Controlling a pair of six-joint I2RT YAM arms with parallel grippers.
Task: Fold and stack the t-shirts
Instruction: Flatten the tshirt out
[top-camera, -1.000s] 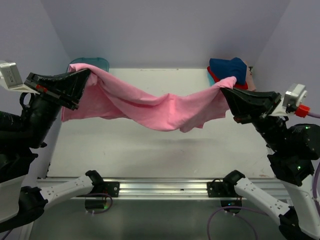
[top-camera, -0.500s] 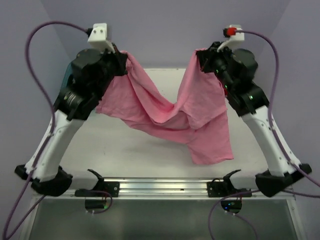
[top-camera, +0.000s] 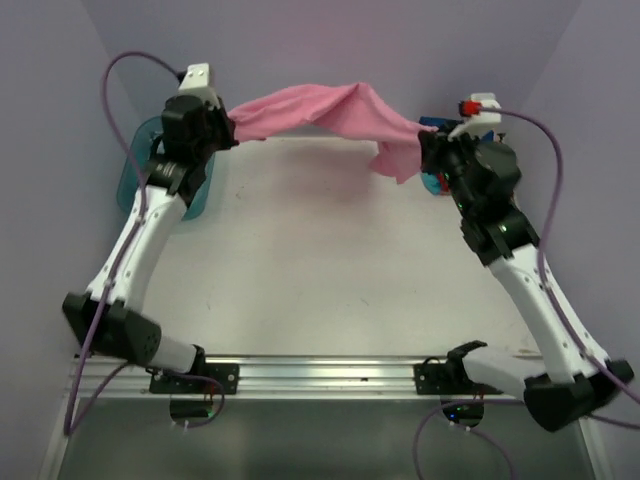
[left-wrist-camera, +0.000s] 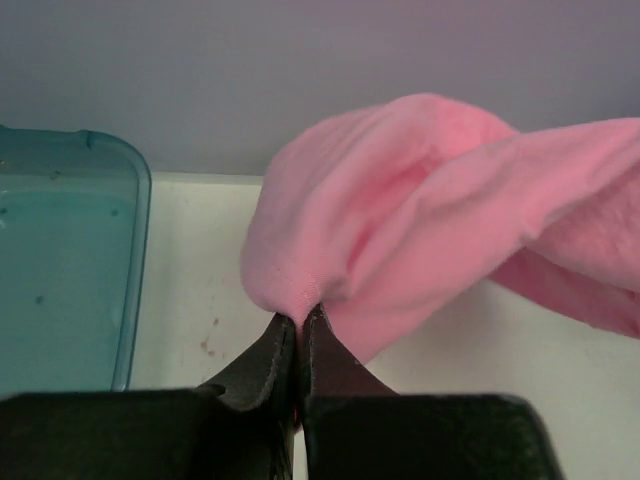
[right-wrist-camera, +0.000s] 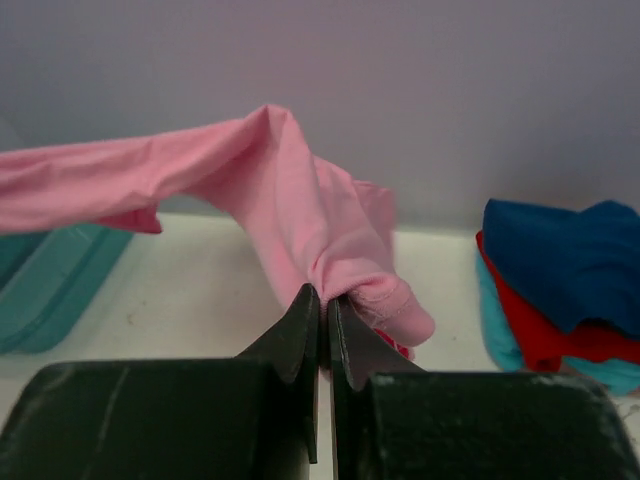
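A pink t-shirt (top-camera: 320, 108) hangs stretched in the air across the far edge of the table, bunched into a band. My left gripper (top-camera: 232, 128) is shut on its left end, and the pinch shows close up in the left wrist view (left-wrist-camera: 300, 318), with pink cloth (left-wrist-camera: 420, 220) ballooning above the jaws. My right gripper (top-camera: 425, 150) is shut on the right end; its wrist view shows a hemmed fold (right-wrist-camera: 395, 300) squeezed at the fingertips (right-wrist-camera: 324, 297). More t-shirts lie piled at the far right: navy (right-wrist-camera: 560, 255) over red (right-wrist-camera: 530, 335) over teal (right-wrist-camera: 495, 320).
A translucent teal plastic tub (top-camera: 135, 175) stands at the far left, beside the left arm, and also shows as the tub (left-wrist-camera: 60, 270) in the left wrist view. The white table (top-camera: 320, 260) lies below. Purple walls close the back and sides.
Both arms have swung from a raised pose, with the shirt drooping over the table's middle, out toward the back wall. The shirt is now pulled into a band along the far edge.
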